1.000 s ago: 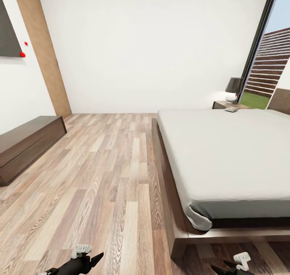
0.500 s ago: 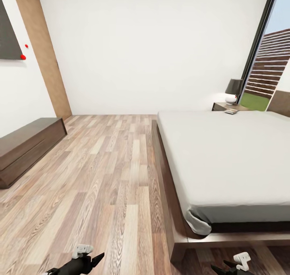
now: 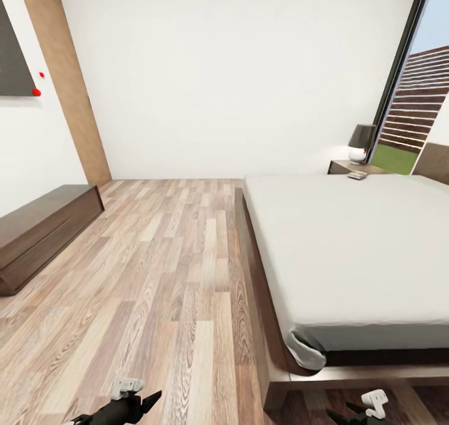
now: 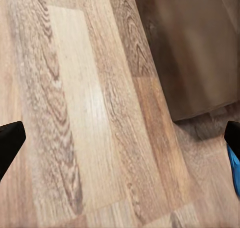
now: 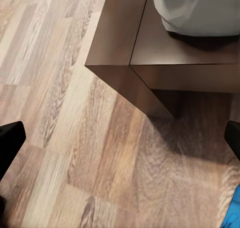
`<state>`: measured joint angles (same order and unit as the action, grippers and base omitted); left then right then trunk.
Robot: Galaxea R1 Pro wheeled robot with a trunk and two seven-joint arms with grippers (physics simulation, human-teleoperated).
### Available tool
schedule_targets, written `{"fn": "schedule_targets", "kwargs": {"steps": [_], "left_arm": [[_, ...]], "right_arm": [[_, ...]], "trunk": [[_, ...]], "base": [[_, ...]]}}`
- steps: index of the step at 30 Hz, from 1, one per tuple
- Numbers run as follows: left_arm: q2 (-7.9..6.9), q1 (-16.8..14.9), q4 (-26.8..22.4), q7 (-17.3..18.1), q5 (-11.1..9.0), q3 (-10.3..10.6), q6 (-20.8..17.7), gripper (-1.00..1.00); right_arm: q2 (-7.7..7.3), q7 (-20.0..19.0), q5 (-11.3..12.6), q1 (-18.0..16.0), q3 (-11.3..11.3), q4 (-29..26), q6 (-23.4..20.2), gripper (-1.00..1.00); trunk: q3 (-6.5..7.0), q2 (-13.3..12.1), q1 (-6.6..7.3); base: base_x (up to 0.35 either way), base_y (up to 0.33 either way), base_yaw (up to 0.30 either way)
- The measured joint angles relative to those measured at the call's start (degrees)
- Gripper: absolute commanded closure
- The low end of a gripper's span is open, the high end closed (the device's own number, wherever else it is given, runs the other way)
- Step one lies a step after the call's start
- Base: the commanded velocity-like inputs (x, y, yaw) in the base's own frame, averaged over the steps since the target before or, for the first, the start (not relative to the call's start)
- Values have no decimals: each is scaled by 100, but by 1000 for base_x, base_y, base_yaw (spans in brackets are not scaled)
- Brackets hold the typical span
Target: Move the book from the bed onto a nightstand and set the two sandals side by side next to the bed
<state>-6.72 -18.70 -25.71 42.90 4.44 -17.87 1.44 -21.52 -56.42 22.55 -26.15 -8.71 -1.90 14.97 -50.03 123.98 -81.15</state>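
The bed (image 3: 349, 238), with a bare grey mattress on a dark wood frame, takes up the right of the head view. Behind it stands a nightstand (image 3: 342, 166). A small flat item (image 3: 357, 176) lies on the bed's far edge, too small to tell whether it is the book. A blue sliver of a sandal (image 4: 234, 170) shows on the floor near the bed frame's corner (image 4: 190, 52), and again as a blue sandal edge (image 5: 233, 212) in the right wrist view. My left gripper (image 3: 151, 400) and right gripper (image 3: 345, 414) hang low over the floor. Both are open and hold nothing.
A long dark low cabinet (image 3: 37, 232) runs along the left wall, with a wood door panel (image 3: 68, 82) behind it. A dark-shaded lamp (image 3: 362, 141) stands on the nightstand by the tall window (image 3: 418, 88). Wood-plank floor (image 3: 168, 257) stretches between cabinet and bed.
The whole head view has shifted slightly, with the bed corner and cabinet sitting a little lower in the picture. Both grippers keep their places, still open.
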Motion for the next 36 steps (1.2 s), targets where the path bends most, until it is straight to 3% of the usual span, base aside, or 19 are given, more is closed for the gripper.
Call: {"fn": "schedule_targets", "kwargs": {"steps": [12, 36], "left_arm": [[0, 2, 1, 0, 0, -9, 8, -100], [0, -3, 123, 1, 0, -9, 8, -100]], "right_arm": [[1, -1, -2, -1, -3, 1, 0, -100], [1, -4, -2, -2, -3, 2, 0, -100]], "trunk": [[36, -82, 45], [36, -82, 45]], "base": [[0, 0, 116], [0, 0, 278]]}}
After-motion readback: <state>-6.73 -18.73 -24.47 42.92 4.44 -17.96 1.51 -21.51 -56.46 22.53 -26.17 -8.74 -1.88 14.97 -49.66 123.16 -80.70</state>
